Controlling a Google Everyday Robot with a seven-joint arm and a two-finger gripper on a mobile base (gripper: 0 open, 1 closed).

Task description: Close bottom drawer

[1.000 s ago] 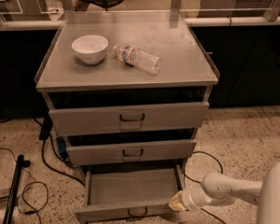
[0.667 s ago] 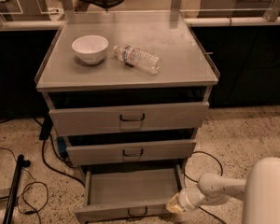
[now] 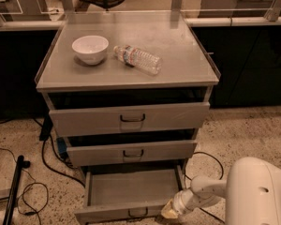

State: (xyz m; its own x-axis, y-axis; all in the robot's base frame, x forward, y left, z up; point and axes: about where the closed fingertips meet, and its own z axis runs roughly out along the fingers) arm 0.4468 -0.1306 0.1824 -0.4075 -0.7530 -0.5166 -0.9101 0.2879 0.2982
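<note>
The bottom drawer (image 3: pixel 131 189) of the grey metal cabinet stands pulled far out, its plain grey tray empty and its shallow front with the small dark loop handle (image 3: pixel 137 213) near the lower edge of the view. My gripper (image 3: pixel 169 211) is at the drawer's front right corner, low by the floor, at the end of my white arm (image 3: pixel 201 191) that reaches in from the lower right. The middle drawer (image 3: pixel 131 152) and the top drawer (image 3: pixel 130 117) sit above, each pulled out a little.
A white bowl (image 3: pixel 90 48) and a plastic water bottle (image 3: pixel 137 59) on its side rest on the cabinet top (image 3: pixel 178 46). Black cables (image 3: pixel 51 158) and a black pole (image 3: pixel 13 191) lie on the speckled floor to the left. Dark counters stand behind.
My arm's white body has come further into view at the lower right. The gripper stays at the drawer's front right corner. The drawer looks equally far out.
</note>
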